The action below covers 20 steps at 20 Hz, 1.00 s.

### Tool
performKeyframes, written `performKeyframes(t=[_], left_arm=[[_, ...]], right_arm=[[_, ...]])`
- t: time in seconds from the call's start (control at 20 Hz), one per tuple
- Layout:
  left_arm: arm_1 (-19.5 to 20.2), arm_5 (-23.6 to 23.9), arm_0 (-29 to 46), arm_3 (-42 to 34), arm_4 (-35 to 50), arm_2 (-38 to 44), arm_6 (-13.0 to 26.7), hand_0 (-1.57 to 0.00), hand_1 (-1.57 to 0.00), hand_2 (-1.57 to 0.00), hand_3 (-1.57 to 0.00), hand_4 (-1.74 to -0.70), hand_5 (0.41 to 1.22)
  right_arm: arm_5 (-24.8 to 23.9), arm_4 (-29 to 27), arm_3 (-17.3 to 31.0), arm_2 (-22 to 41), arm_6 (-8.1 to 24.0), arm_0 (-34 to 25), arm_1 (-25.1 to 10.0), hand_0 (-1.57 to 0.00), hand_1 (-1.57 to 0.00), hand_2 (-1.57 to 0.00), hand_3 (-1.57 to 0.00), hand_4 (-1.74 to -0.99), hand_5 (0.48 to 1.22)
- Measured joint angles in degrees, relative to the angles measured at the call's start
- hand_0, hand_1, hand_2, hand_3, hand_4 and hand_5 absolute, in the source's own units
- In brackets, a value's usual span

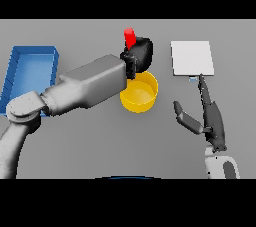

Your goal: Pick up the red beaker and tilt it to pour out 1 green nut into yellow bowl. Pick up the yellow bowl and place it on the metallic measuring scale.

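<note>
Now pouring step — left robot hand (pixel 139 55) wrapped round red beaker (pixel 129 37), above yellow bowl (pixel 139 92) at frame centre. Right robot hand (pixel 212 118) idle, fingers straight, lower right. Next — tilt further; scale (pixel 192 58) upper right waits.

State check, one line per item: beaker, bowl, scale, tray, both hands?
red beaker: held up by the left hand, just beyond the bowl's far rim; tilt hard to judge.
yellow bowl: upright on the table, no nut visible inside.
metallic measuring scale: nothing on it.
blue tray: at the table's left, partly behind the arm.
left hand: curled round the beaker.
right hand: open, idle near the scale.
</note>
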Motion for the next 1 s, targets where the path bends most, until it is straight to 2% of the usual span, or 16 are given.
performKeyframes(t=[0.05,0.15,0.25,0.3,0.4,0.45,0.55,0.65,0.7,0.85,0.95,1.0], left_arm=[[0.2,0.2,-0.4,0.2,0.2,-0.4,-0.3,-1.57,-1.57,-1.57,-1.57,-1.72,1.221],[0.6,0.8,-3.6,1.2,0.9,-0.7,-2.5,-1.57,-1.57,-1.57,-1.57,-1.72,1.221],[1.8,2.2,-6.8,2.9,1.6,-0.4,-2.9,-1.57,-1.57,-1.57,-1.57,-1.72,1.221],[2.8,2.2,-9.4,3.7,1.4,-0.7,-3.1,-1.57,-1.57,-1.57,-1.57,-1.73,1.221],[4.5,3.2,-13.0,6.0,4.0,1.6,-3.6,-1.57,-1.57,-1.57,-1.18,-1.73,1.221],[5.2,5.2,-14.0,8.3,4.8,2.6,-2.8,-1.57,-1.57,-1.57,-1.26,-1.73,1.221],[6.5,5.5,-17.3,13.2,8.4,6.6,-0.7,-1.57,-1.57,-1.57,-1.37,-1.73,1.221],[7.8,6.5,-19.3,18.1,14.8,12.8,1.2,-1.57,-1.57,-1.57,-1.44,-1.73,1.221],[8.9,7.4,-19.7,20.3,19.1,16.8,2.1,-1.57,-1.57,-1.57,-1.47,-1.73,1.221],[13.6,8.5,-18.8,25.9,32.4,28.4,6.0,-1.57,-1.57,-1.57,-1.40,-1.74,1.221],[16.0,10.6,-17.8,29.2,39.0,33.5,8.6,-1.57,-1.57,-1.57,-1.43,-1.74,1.221],[17.7,11.9,-16.6,30.2,42.5,36.0,8.3,-1.57,-1.57,-1.57,-1.46,-1.74,1.221]], right_arm=[[0.4,-0.7,-0.7,0.1,-1.2,0.6,0.1,0.00,0.00,0.00,0.00,-1.152,0.635],[0.1,-0.5,0.4,0.2,0.1,-0.5,0.9,0.00,0.00,0.00,0.00,-1.157,0.638],[0.3,-0.9,0.1,0.3,-1.4,0.2,1.0,0.00,0.00,0.00,0.00,-1.150,0.649],[0.5,-1.0,-0.1,0.2,-1.0,-0.6,0.6,0.00,0.00,0.00,0.00,-1.154,0.654],[0.6,-0.5,0.3,0.5,-2.2,0.1,0.4,0.00,0.00,0.00,0.00,-1.160,0.660],[0.8,-0.6,0.2,0.4,-2.8,0.2,0.1,0.00,0.00,0.00,0.00,-1.160,0.663],[0.3,0.1,0.6,0.8,-2.0,-0.5,0.6,0.00,0.00,0.00,0.00,-1.160,0.661],[0.9,-1.2,0.9,0.6,-2.9,-0.7,0.8,0.00,0.00,0.00,0.00,-1.152,0.652],[0.7,-0.7,1.3,0.2,-1.8,-1.4,0.2,0.00,0.00,0.00,0.00,-1.146,0.641],[-1.0,2.3,1.1,1.2,-2.3,-1.1,0.2,0.00,0.00,0.00,0.00,-1.142,0.630],[0.1,0.1,1.4,0.7,-2.4,-1.6,0.4,0.00,0.00,0.00,0.00,-1.110,0.623],[0.8,-1.4,1.2,0.4,-2.9,-2.1,0.5,0.00,0.00,0.00,0.00,-1.093,0.623]])
